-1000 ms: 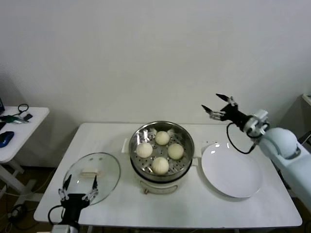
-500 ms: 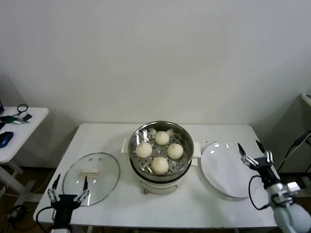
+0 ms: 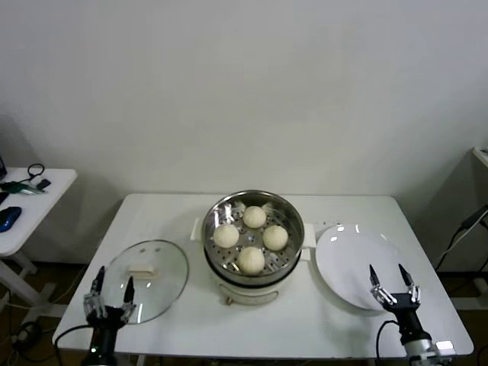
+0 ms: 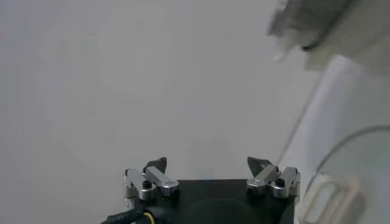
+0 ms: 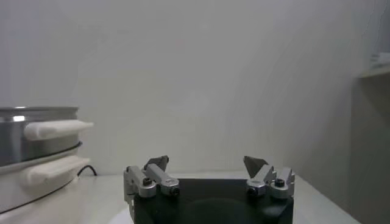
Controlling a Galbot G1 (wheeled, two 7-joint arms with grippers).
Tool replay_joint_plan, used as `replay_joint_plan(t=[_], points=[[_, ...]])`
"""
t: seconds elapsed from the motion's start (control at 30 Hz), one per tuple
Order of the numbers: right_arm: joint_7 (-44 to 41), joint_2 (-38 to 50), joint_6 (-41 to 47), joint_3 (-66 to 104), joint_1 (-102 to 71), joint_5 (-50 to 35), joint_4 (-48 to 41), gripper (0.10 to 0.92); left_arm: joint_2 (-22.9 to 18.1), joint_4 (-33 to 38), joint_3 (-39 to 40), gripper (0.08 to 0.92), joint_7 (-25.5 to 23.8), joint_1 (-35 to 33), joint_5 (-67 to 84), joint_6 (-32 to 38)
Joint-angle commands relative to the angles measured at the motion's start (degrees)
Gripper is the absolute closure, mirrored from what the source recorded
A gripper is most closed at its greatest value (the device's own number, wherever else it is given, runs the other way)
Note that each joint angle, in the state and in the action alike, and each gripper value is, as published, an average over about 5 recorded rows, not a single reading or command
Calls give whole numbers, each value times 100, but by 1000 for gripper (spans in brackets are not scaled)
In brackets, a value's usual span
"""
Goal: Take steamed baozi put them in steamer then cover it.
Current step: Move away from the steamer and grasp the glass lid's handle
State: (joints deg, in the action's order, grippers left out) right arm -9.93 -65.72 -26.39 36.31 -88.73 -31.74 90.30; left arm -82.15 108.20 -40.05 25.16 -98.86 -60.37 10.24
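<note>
Four buns: I see the steamed baozi [image 3: 251,237] sitting inside the steamer [image 3: 254,204], cream-white, close together.
Steamer: round steel basket on a cream pot base, mid-table, uncovered.
Cover: clear glass lid [image 3: 146,279] lying flat on the white table [image 3: 274,328], on the steamer's left.
Plate: empty white plate [image 3: 357,265] on the steamer's right.
Left gripper [image 3: 108,295]: raised at the table's near edge, by the lid, fingers spread, holding nothing.
Right gripper [image 3: 393,285]: near edge beside the plate, fingers spread, empty.

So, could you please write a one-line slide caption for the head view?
Four baozi sit in the uncovered steamer; glass cover lies beside it, left gripper and right gripper open.
</note>
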Motion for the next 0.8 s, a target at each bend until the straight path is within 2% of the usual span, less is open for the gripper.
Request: replay_joint_plan(t=[0.03, 0.33, 0.8], points=[[98, -389, -284, -41, -353, 148, -8, 203, 85, -1489, 79, 177, 330, 740, -2127, 117], [133, -494, -376, 20, -518, 157, 96, 203, 138, -1987, 105, 177, -142, 1500, -1919, -491], [153, -672, -404, 158, -679, 196, 283, 203, 320, -2576, 169, 177, -352, 2118, -2003, -834]])
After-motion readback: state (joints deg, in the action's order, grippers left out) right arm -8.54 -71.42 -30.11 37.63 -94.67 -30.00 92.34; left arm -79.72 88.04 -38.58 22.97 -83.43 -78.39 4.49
